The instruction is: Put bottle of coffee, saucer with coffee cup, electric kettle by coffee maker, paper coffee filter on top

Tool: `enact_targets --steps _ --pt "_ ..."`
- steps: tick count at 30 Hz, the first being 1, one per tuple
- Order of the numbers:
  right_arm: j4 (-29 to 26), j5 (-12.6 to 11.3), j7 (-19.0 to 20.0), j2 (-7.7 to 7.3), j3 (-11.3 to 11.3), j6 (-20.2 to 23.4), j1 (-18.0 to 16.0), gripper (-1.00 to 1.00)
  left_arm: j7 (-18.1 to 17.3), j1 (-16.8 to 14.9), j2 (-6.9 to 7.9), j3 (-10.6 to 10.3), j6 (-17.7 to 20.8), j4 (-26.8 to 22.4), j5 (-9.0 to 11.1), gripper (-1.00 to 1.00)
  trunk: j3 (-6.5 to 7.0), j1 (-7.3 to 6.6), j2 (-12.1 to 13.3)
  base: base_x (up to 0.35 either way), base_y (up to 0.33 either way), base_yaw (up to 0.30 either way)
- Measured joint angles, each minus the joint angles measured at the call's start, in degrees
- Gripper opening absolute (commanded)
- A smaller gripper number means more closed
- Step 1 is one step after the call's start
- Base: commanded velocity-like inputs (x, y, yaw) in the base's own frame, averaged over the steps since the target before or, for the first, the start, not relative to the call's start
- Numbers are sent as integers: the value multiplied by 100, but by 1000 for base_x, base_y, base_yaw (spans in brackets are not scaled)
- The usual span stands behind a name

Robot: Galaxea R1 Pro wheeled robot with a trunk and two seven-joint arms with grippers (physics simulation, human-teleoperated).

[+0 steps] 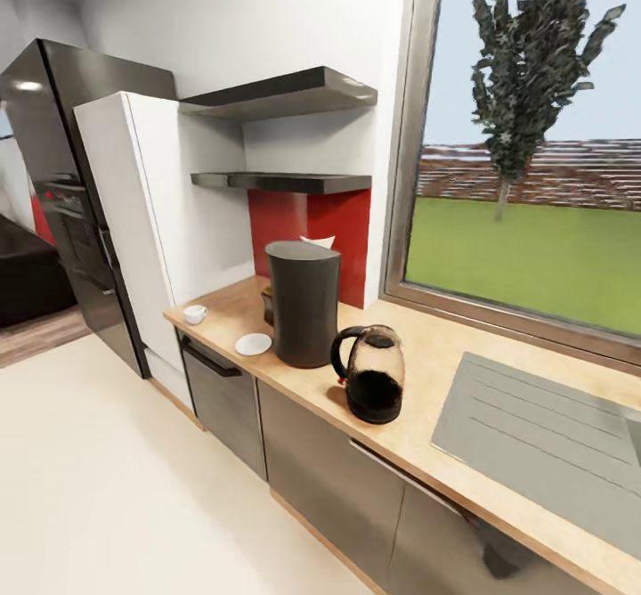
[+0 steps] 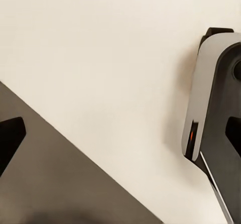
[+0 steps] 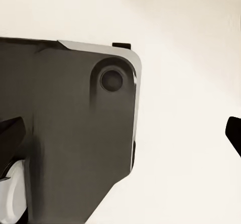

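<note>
**Coffee station partly assembled; cup not yet on saucer, both arms down at the base**

Countertop (image 1: 427, 346): wooden run below the window, carrying all the station items that can be seen. The two wall shelves above its far end look bare from this angle.

Coffee maker (image 1: 304, 303): in place on the counter, upright, long axis vertical, a tall dark body before the red back panel. A white folded edge, judged to be the paper coffee filter (image 1: 319, 241), shows at its top rim; whether it lies on the top or stands behind it cannot be told.

Electric kettle (image 1: 373, 373): upright just beside the coffee maker on the window side, handle turned toward the coffee maker. This item reads as done.

Bottle of coffee (image 1: 267, 304): a small dark object against the coffee maker's far side, mostly hidden; probably the bottle, which would make that step done.

Saucer (image 1: 254, 344): lying flat near the coffee maker's front corner, with nothing on it.

Coffee cup (image 1: 195, 313): upright near the counter's far end, apart from the saucer. Judged outstanding: cup onto saucer.

Grippers: the left wrist view looks down on pale floor and part of the robot's base; the right wrist view likewise. Dark fingertips sit at the frame edges of each, well spread with nothing between them, so both sets of jaws are parted and hold nothing.
</note>
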Motion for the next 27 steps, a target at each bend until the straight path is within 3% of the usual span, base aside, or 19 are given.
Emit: enact_targets --steps 19,27 --pt "1 0 0 0 0 -1 0 100 0 0 -8 0 -6 -9 16 100 -91 0 0 131 329 250" --pt "0 23 -28 0 2 -24 1 100 0 -1 -8 6 -49 -8 9 100 -101 -1 0 183 309 43"
